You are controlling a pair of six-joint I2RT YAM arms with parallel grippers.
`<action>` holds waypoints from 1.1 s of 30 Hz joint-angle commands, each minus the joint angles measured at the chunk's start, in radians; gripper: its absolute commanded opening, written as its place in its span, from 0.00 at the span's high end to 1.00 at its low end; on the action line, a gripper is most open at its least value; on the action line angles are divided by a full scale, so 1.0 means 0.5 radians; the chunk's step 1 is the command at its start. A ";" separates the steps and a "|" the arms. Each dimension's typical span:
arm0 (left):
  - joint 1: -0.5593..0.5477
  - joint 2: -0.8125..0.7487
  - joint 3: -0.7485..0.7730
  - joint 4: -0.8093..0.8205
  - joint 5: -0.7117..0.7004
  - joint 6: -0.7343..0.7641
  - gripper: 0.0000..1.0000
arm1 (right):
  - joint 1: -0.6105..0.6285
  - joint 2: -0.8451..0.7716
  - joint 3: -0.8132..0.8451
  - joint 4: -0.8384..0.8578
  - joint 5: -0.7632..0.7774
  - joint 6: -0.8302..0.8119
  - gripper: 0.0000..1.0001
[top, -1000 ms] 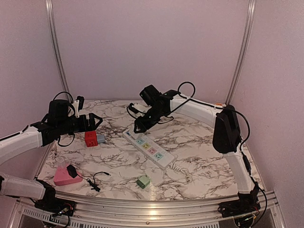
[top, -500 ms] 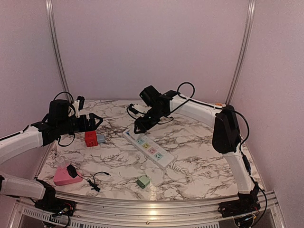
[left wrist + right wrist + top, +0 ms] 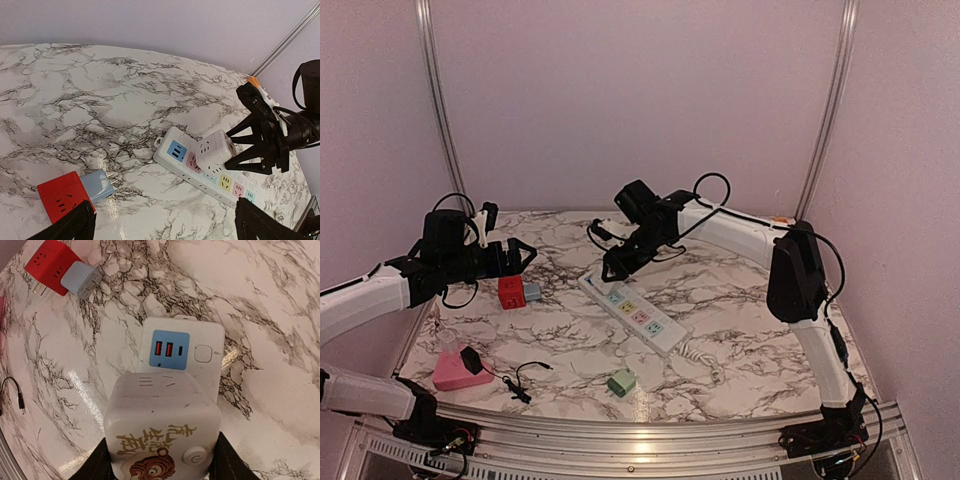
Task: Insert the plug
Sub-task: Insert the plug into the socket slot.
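Marble-patterned tabletop (image 3: 570, 340) between pale pink walls carries everything. At its 9 o'clock side the left gripper (image 3: 523, 257) hangs with jaws spread wide and empty, just above a red cube adapter (image 3: 510, 291) joined to a grey-blue plug (image 3: 532, 291). At centre lies the long white power strip with coloured sockets (image 3: 638, 312), running from 11 to 4 o'clock. Over its 11 o'clock end the right gripper (image 3: 617, 264) pinches the white cube-shaped plug (image 3: 214, 150), which is tilted and near the strip but seemingly apart from it. Judging by that, pickup and carry are done; lining up the hidden prongs and pressing them into a socket remain.
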 commanded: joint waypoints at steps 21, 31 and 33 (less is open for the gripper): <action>0.007 -0.010 -0.034 0.059 0.029 -0.028 0.01 | -0.159 0.012 0.030 0.113 -0.325 0.311 1.00; 0.006 -0.011 -0.037 0.061 0.037 -0.036 0.01 | -0.176 0.041 0.035 0.112 -0.425 0.333 1.00; 0.006 -0.014 -0.039 0.061 0.038 -0.035 0.01 | -0.175 0.045 0.032 0.118 -0.473 0.337 1.00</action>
